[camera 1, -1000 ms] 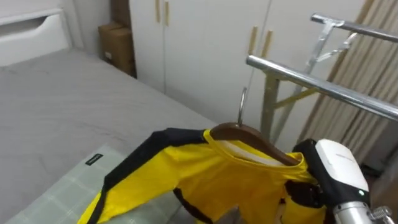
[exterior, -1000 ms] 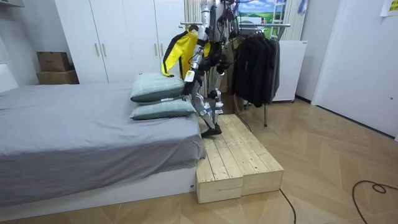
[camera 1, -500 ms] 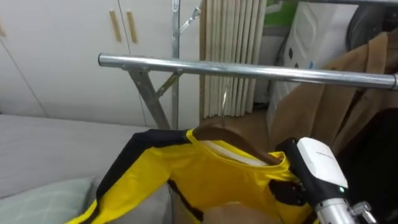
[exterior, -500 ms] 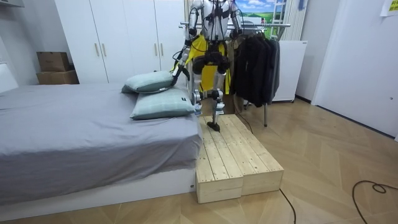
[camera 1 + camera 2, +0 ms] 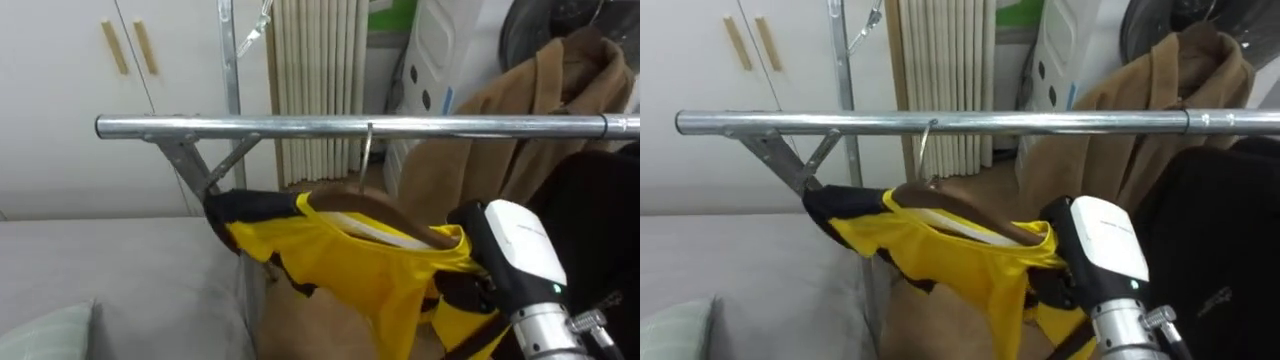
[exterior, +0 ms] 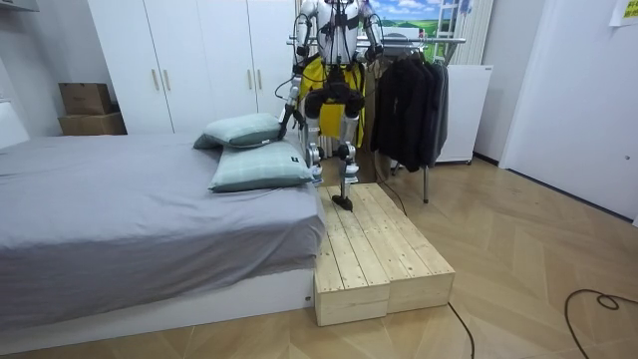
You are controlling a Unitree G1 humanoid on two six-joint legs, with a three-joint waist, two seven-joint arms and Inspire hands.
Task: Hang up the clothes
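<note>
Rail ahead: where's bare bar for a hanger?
Bare: the rail from its slanted brace to the hanger hook, plus a run right of the hook. Crowded: far right, where a brown coat and a dark garment bunch behind and below the rail.

Yellow jacket (image 5: 360, 262) with black trim, draped on brown wooden hanger (image 5: 388, 213), crumpled, black sleeve end toward left. Hanger tilted, right end lower. Hook (image 5: 367, 152) upright, top at level of horizontal metal rail (image 5: 300, 126); whether over rail, cannot tell.
</note>
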